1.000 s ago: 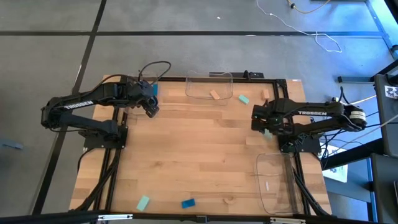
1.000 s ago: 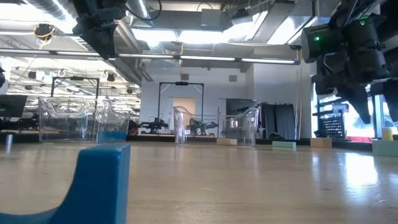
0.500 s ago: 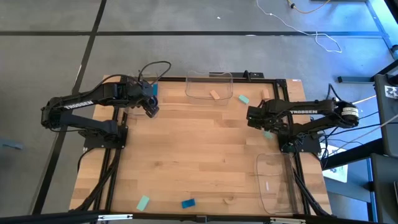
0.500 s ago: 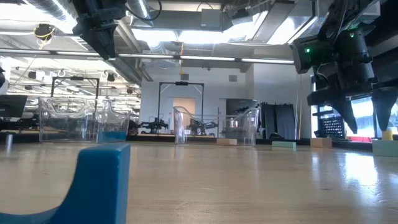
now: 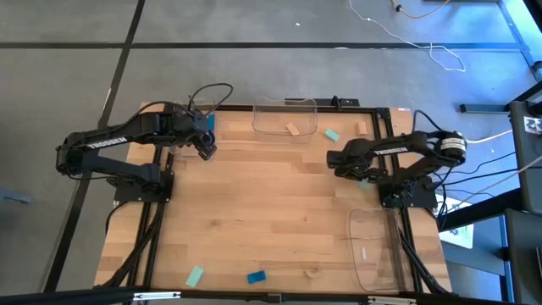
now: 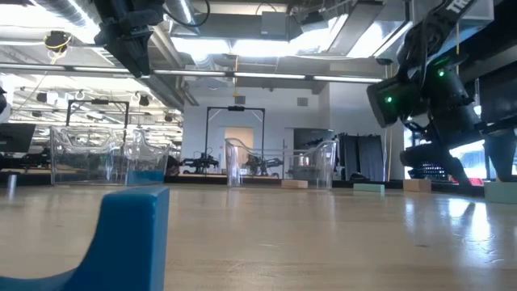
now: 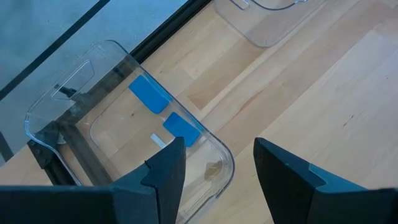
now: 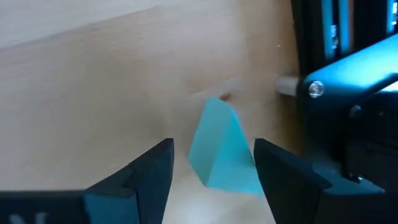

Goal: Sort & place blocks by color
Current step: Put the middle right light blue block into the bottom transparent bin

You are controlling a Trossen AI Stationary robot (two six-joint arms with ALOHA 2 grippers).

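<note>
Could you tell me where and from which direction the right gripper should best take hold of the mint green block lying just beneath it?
Probably from straight above, closing on the mint green block across its long flat faces. It lies tilted between the open fingers of the right gripper on bare wood, with nothing crowding it.

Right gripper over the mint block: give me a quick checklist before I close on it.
1. Right gripper open: ok, both fingers spread in the right wrist view.
2. Mint block between the fingers: ok, it sits in the gap in the right wrist view.
3. Block lying flat: not ok, it looks tilted on an edge.
4. Fingers low enough to grip: cannot tell from these views.
5. Left gripper out of the way: ok, open over the clear tray holding two blue blocks.
6. Tray by the right arm free for a drop: ok, it looks empty in the high view.
</note>
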